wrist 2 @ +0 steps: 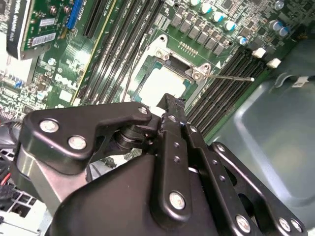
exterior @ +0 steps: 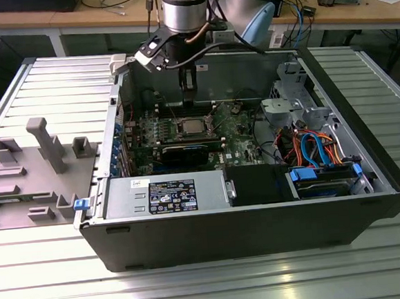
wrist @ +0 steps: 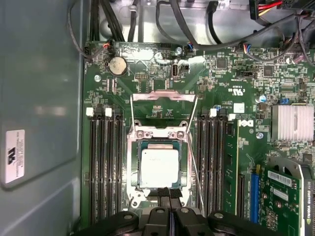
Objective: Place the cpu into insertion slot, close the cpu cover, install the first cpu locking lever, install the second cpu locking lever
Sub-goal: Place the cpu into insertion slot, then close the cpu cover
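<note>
The cpu lies flat in the insertion slot on the green motherboard, silver top up; both also show as the cpu in the exterior view. The cpu cover, a thin silver frame, seems to stand raised off the socket's far edge. A thin locking lever wire runs beside the socket, and a lever rod sticks out sideways. My gripper is shut with nothing between its fingers, tips at the socket's near edge. In the exterior view the gripper hangs just above the socket.
Black memory slots flank the socket. A coin battery, a heatsink and a graphics card sit around it. The case wall stands close. Cables and a drive bay fill the exterior view's right, with a grey fixture outside on its left.
</note>
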Controlling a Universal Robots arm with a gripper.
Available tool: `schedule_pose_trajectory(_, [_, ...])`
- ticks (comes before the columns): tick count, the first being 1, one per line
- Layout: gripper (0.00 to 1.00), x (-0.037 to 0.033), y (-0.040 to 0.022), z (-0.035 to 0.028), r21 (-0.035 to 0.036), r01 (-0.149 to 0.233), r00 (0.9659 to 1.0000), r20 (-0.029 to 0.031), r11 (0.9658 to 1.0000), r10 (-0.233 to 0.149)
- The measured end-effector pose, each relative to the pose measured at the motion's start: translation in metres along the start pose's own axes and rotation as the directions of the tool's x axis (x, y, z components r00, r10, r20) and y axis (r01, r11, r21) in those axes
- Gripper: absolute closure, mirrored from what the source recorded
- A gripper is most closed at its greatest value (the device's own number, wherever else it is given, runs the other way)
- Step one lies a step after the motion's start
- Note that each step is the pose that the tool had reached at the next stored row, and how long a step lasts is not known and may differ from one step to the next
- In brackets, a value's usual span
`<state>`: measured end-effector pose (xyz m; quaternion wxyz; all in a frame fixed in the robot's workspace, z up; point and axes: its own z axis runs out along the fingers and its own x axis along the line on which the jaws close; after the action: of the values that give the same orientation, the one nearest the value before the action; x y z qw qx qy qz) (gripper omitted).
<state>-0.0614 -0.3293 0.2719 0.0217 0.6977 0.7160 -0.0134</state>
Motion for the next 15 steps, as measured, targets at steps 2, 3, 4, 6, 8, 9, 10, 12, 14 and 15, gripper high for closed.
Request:
schedule_pose_trajectory(2, [0.89, -0.0003, 0.0002, -0.0039, 0.0002, 0.0, 1.0, -0.0023, 1.0, 0.0])
schedule_pose_trajectory(3, [0.89, -0.0005, 0.0003, -0.0067, 0.0002, 0.0, 1.0, -0.0046, 1.0, 0.0])
schedule_pose_trajectory(4, [0.89, -0.0007, 0.0004, -0.009, 0.0002, 0.0, 1.0, -0.0064, 1.0, 0.0])
schedule_pose_trajectory(6, [0.89, -0.0011, 0.0004, -0.0129, 0.0002, 0.0, 1.0, -0.0084, 1.0, 0.0])
schedule_pose_trajectory(8, [0.89, -0.0012, 0.0005, -0.0152, 0.0002, 0.0, 1.0, -0.009, 1.0, 0.0])
schedule_pose_trajectory(9, [0.89, -0.0013, 0.0005, -0.016, 0.0002, 0.0, 1.0, -0.0097, 1.0, 0.0])
schedule_pose_trajectory(10, [0.89, -0.0013, 0.0005, -0.0164, 0.0001, 0.0, 0.9999, -0.0112, 1.0, 0.0])
schedule_pose_trajectory(12, [0.89, -0.0013, 0.0005, -0.0164, 0.0, 0.0, 0.9999, -0.0123, 1.0, 0.0])
schedule_pose_trajectory(14, [0.89, -0.0013, 0.0005, -0.0165, 0.0001, 0.0, 0.9999, -0.0125, 1.0, 0.0])
schedule_pose_trajectory(15, [0.89, -0.0013, 0.0005, -0.0165, 0.0001, 0.0, 0.9999, -0.0129, 1.0, 0.0])
